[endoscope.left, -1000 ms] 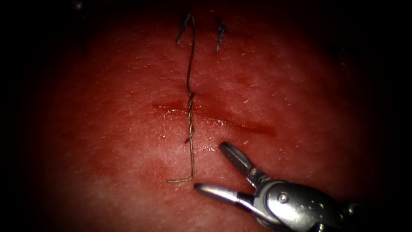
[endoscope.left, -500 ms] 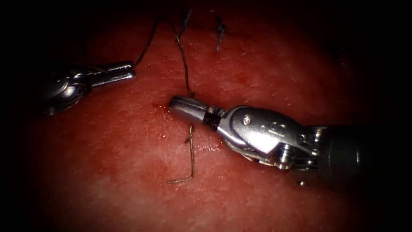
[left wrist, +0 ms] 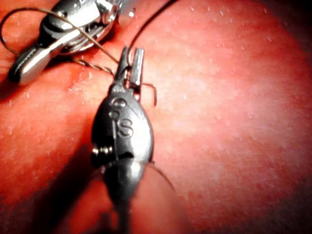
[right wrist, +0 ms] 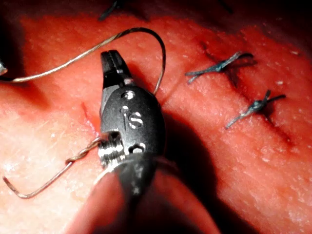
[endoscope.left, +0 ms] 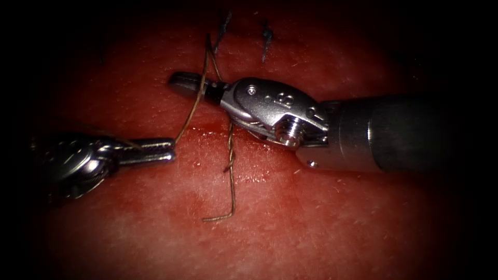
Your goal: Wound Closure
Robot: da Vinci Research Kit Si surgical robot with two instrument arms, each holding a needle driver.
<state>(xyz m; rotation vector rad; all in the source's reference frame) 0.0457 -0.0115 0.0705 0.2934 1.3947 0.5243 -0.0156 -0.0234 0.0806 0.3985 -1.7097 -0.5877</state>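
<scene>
At lower left of the endoscope frame, left tool (endoscope.left: 168, 149) clamped shut on the thread (endoscope.left: 193, 111), tips touching the strand where it rises up and rightward. Same grip seen from the left wrist camera (left wrist: 132, 61), thread (left wrist: 92, 41) pinched between the tips. At centre, twisted thread running down across the cut (endoscope.left: 207, 130) in the tissue (endoscope.left: 321, 218), ending in a bent free tail at lower centre. Just above the cut, right tool (endoscope.left: 184, 82) lying across the frame from the right, jaws closed, thread looped over them; whether pinched, cannot tell. From the right wrist camera (right wrist: 111, 61), strand (right wrist: 161, 51) arching round the closed tip. Two knotted stitches at top centre. Needle position: cannot tell.
</scene>
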